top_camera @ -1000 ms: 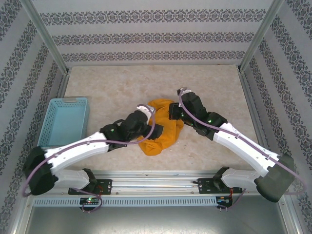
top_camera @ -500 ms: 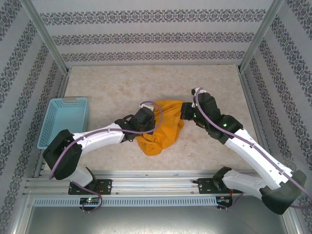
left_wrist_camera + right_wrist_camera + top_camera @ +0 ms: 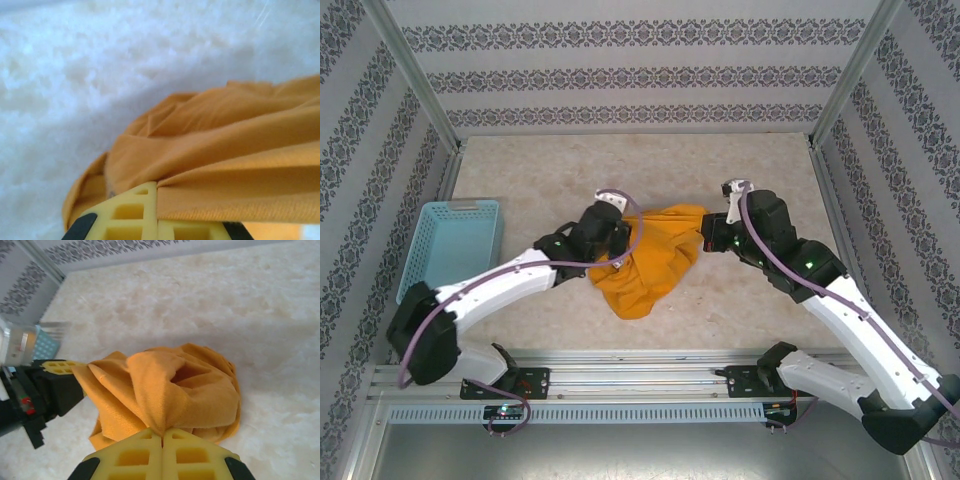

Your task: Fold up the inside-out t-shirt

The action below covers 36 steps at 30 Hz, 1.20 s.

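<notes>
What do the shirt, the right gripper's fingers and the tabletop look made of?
T-shirt: matte, cotton-like cloth, with a fine diagonal grain and soft folds.
Right-gripper fingers: matte yellow, probably plastic or rubber, with open lattice cells.
Table: pale marbled surface, possibly laminate; I can't tell for sure.

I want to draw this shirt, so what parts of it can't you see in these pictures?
Top view: the t-shirt is bunched, so its sleeves, neck hole and any print are lost in its folds.
Left wrist view: the picture's right edge cuts the cloth off beyond the shut left gripper.
Right wrist view: the shirt's near side lies behind the shut right gripper; the blue basket is blurred.
</notes>
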Available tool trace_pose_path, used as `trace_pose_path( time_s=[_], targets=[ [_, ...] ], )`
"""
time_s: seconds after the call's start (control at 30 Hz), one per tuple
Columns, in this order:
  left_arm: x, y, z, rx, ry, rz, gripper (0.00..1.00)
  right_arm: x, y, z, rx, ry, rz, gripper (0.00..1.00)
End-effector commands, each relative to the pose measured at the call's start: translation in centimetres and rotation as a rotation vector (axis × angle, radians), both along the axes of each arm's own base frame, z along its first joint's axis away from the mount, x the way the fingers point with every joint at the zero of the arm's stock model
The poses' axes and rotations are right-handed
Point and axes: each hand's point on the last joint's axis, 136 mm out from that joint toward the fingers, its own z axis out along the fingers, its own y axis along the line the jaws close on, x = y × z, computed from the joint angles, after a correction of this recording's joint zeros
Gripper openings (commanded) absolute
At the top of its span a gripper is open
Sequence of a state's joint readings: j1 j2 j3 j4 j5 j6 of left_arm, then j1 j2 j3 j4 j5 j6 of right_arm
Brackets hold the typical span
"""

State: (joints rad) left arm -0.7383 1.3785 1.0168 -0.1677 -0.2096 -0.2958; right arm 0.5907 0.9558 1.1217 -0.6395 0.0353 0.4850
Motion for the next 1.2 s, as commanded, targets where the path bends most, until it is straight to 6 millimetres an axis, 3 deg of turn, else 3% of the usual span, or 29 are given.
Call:
trace_pose_path(
  time_s=[0.0,0.13,0.3,0.43,0.53,0.73,0.8,0.87,0.97,1.17],
  targets=[
    [0.9,-0.6,4.2,-0.042,-0.094,-0.054,0.08,1.0,1.4,0.8,0.096,-0.014,0.004,0.0],
    [0.4,-2.2,1.1,0.007,0.04,-0.082,0.38,2.1,3.6,-1.9,0.175,0.062,0.007,0.0],
    [-5.8,-5.5,0.3,-0.153,-0.05,-0.184,0.67,2.7,4.5,-2.0,0.226,0.05,0.007,0.0],
    [-9.0,-7.3,-0.2,-0.201,-0.11,-0.219,0.71,2.8,4.6,-1.9,0.209,0.04,-0.001,0.0],
    [-8.5,-8.3,-1.5,-0.158,-0.107,-0.191,0.71,2.7,5.2,-1.6,0.234,0.026,0.018,0.0],
    [-4.6,-7.9,-3.4,-0.238,-0.081,-0.047,0.79,1.3,6.4,-0.5,0.243,-0.005,0.06,0.0],
    [-3.5,-8.1,-3.9,-0.259,-0.067,-0.045,0.77,1.2,6.2,-0.6,0.248,-0.004,0.053,0.0],
    [-3.1,-8.9,-3.6,-0.278,-0.075,-0.076,0.68,1.1,6.2,-0.9,0.249,0.004,0.053,0.0],
    [-2.8,-9.1,-3.1,-0.311,-0.082,-0.094,0.42,1.0,5.9,-1.4,0.23,0.016,0.038,0.0],
    [-3.6,-7.8,-4.8,-0.236,-0.059,-0.105,0.05,1.9,0.6,-1.6,0.169,0.034,-0.129,0.0]
  ],
)
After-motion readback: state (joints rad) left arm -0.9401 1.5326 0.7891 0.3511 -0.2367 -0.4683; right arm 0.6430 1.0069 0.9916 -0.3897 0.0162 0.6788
